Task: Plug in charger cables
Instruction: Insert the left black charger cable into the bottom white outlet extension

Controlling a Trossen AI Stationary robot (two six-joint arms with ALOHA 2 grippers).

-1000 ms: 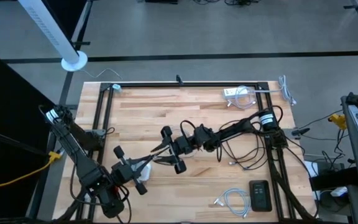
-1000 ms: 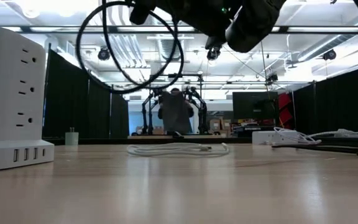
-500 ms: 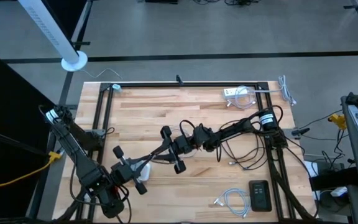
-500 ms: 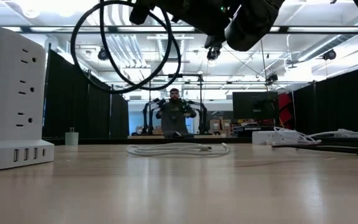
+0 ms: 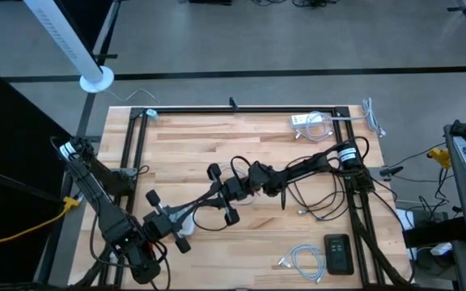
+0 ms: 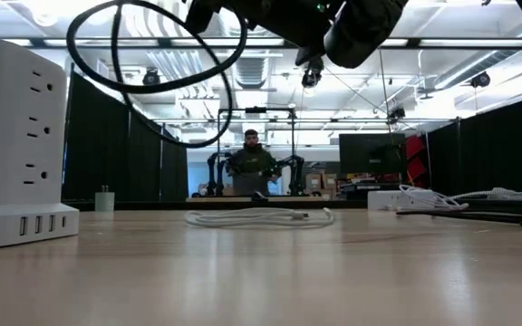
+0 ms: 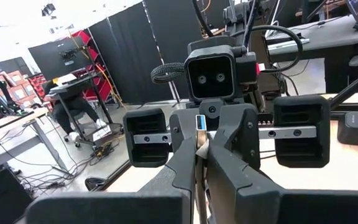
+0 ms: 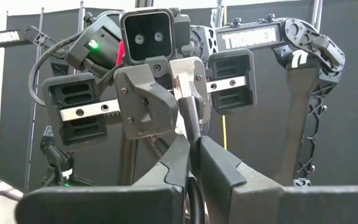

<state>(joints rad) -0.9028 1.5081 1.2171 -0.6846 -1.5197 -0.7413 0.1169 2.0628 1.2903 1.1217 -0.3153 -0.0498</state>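
My two grippers meet tip to tip above the table's middle. My right gripper (image 5: 211, 200) is shut on the long black charger cable (image 6: 152, 72), whose loops stand up above it. The cable's other end trails over the table to the right (image 5: 322, 202). My left gripper (image 5: 194, 210) comes from the near left and is shut on a small white plug (image 8: 188, 86). A white coiled cable (image 5: 302, 259) lies flat near the front right. A white cube adapter (image 6: 16, 136) stands on the table beside my left arm. My left gripper pinches the small white plug (image 8: 189, 82) between its two fingers, clear of the table. The fingers lie roughly level and point toward the table's right. The plug's silvery end (image 8: 194, 119) points at my right gripper's fingertips. Whether the two touch, I cannot tell. My right gripper pinches the black cable's plug end between its two fingers. A blue-tongued tip (image 7: 200, 121) shows at their free ends. The fingers lie roughly level and come from the table's right. The plug is lifted clear and the cable loops up behind the gripper.
A white oblong power strip (image 5: 307, 121) with a white cable lies at the far right corner. A black flat device (image 5: 338, 255) lies at the near right beside the coiled cable. A black frame rail (image 5: 241, 109) borders the table. A person shows far off in the room.
My right gripper has edged toward my left gripper. The black cable's raised loops have swung toward the table's left and changed shape. My left gripper has stayed about where it was.
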